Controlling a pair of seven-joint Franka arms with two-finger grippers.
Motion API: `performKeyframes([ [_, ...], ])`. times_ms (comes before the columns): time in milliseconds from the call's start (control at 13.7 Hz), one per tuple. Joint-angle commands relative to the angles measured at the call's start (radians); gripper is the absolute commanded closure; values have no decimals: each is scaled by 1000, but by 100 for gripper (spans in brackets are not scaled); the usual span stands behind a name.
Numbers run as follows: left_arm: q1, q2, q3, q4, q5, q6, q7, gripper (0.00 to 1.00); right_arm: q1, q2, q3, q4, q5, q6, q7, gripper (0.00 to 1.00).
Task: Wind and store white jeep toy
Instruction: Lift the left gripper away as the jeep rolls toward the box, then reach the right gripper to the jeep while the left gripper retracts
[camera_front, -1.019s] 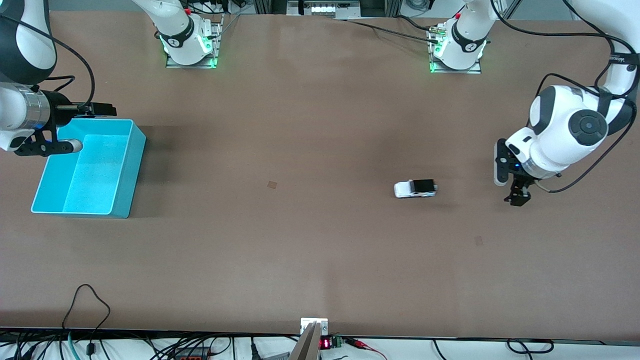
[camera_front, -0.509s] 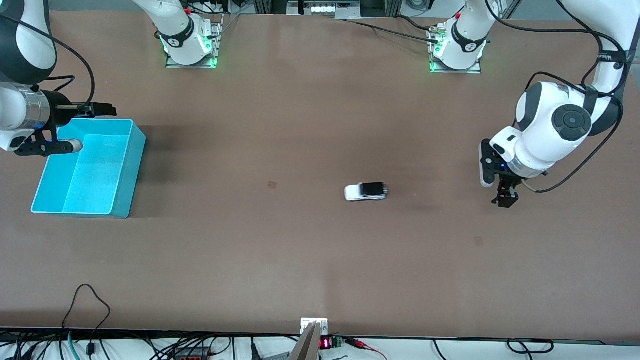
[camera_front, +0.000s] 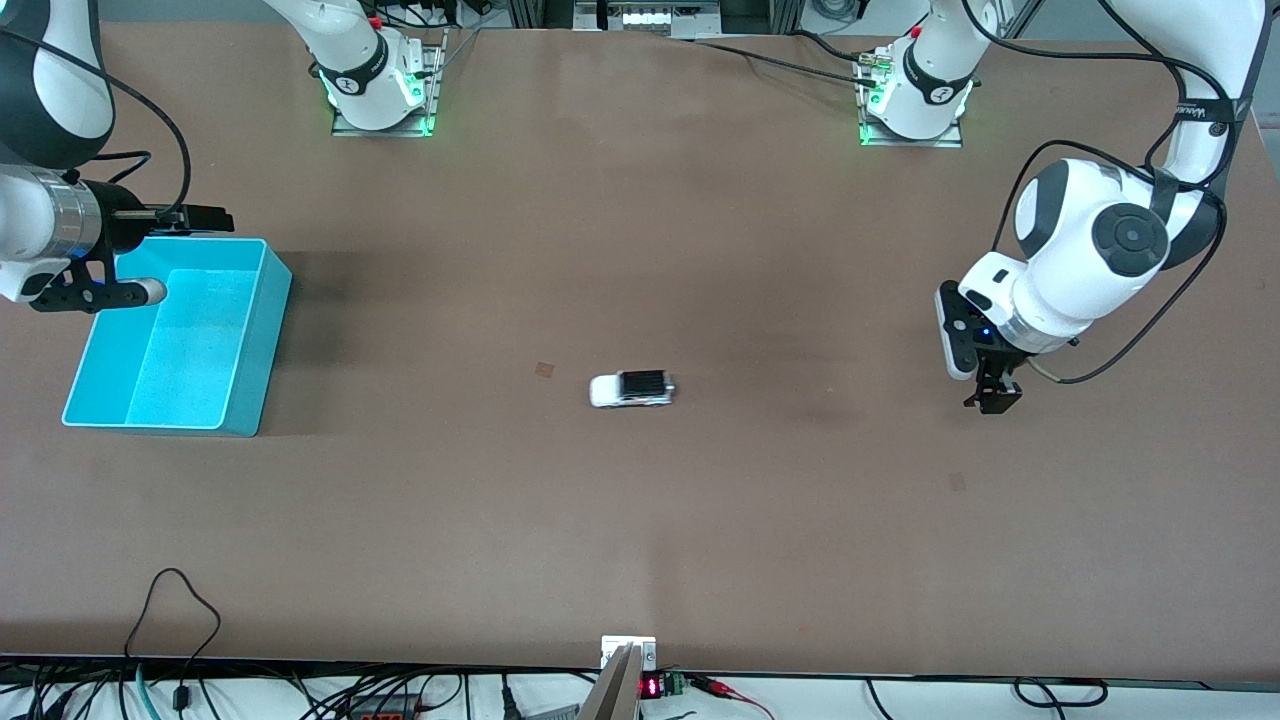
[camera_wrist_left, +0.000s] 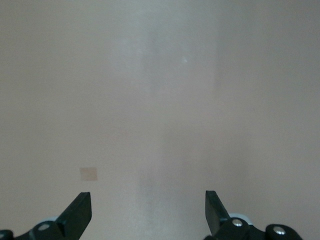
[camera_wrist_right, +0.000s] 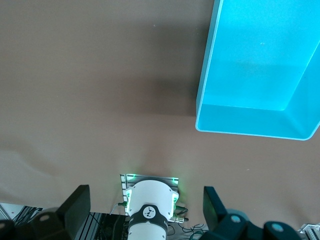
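Front view: a white toy jeep (camera_front: 632, 389) sits mid-table, well apart from the turquoise bin (camera_front: 255, 340) (empty). Left wrist view: the left gripper (camera_wrist_left: 148, 210) hangs over bare table, jaws wide. Right wrist view: the right gripper (camera_wrist_right: 146, 205), jaws wide, waits by the bin.

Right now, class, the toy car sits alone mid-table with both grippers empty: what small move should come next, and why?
Probably the right gripper, open over the turquoise bin, should start across toward the white jeep toy. The jeep stands free on the table, roughly midway between the arms, and the bin is empty. The left gripper, also open, hangs over bare table at its own end.
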Motion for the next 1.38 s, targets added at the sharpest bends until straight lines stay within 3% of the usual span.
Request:
performKeyframes([
  [0,-7,-14,13,31,-29,-13,-127,0,-1,8,3,20,-4,-22,-15,0],
  [655,-24,-19,14,117,-32,-16,-584,0,2,8,5,20,-4,-20,-15,0],
  [946,-81,-36,77,134,-34,-18,-751,0,2,8,6,20,-2,-13,-15,0],
  [1164,-93,-47,93,197,-37,-128,-975,0,18,8,11,5,4,19,-32,0],
  [1310,-96,-53,114,226,-38,-186,-1105,0,49,5,11,-37,9,93,-150,0],
])
